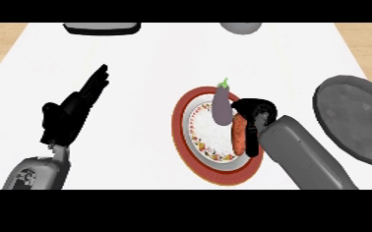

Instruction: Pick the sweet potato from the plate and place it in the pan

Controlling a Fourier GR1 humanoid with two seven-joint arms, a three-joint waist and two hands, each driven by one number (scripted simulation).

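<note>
An orange sweet potato (237, 133) lies on the right side of a red-rimmed white plate (190, 128) in the middle of the counter. Beside it on the plate rests a purple eggplant (220, 105) with a green stem. My right hand (254, 115) is over the plate's right edge, its fingers curled round the sweet potato from the right. The dark grey pan (347, 118) sits at the right edge of the view, partly cut off. My left hand (73, 110) rests open at the left, fingers straight and pointing up.
A dark tray-like object (102, 28) lies at the back left edge. A grey rounded object (241, 27) shows at the back, right of centre. Wooden flooring shows beyond the white counter's corners.
</note>
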